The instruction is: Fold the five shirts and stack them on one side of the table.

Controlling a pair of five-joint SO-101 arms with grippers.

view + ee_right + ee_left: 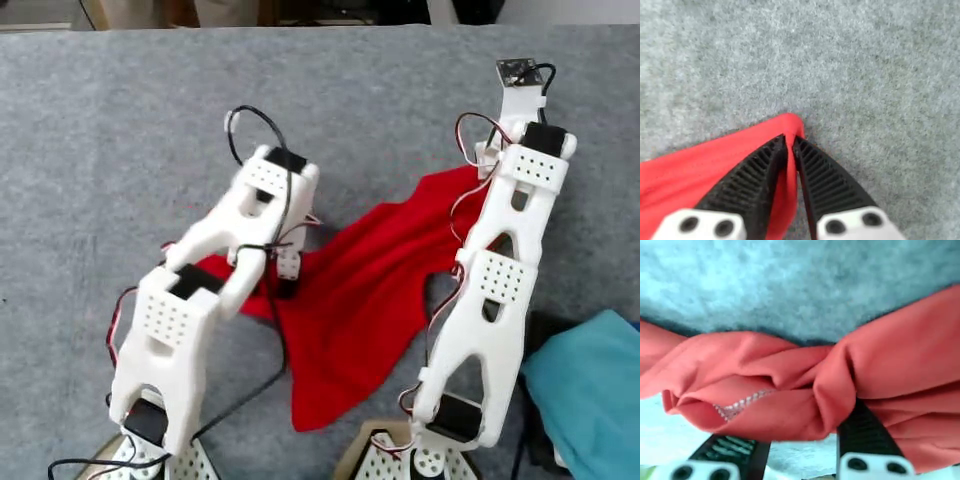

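The red shirt (360,300) lies crumpled and unfolded on the grey table (120,120) between the two arms. It is drawn into a rough diagonal, running from a far corner on the right down toward the near left, with a loose tail hanging toward the near edge. The right tool (790,142) is pinched together on that far corner; its ribbed black fingers (760,170) meet over a thin fold of red cloth just above the table, and from overhead it sits at the far right tip of the shirt (487,160). The left tool (287,268) is down at the opposite, left end of the garment. Its wrist view shows it (795,437) with fingers (862,427) spread well apart, and a twisted bunch of the shirt (890,355) lies across and just beyond them, not yet clamped. What matters for the coming move is that the shirt's long axis runs from one tool to the other. The right end is secured and the left end rests directly in front of the spread left tool, so that arm is the nearer one to take it. It probably has to close on the bunch before the cloth can be drawn flat. A teal cloth (590,390), likely another of the shirts, rests at the near right of the table, well apart from the red one.
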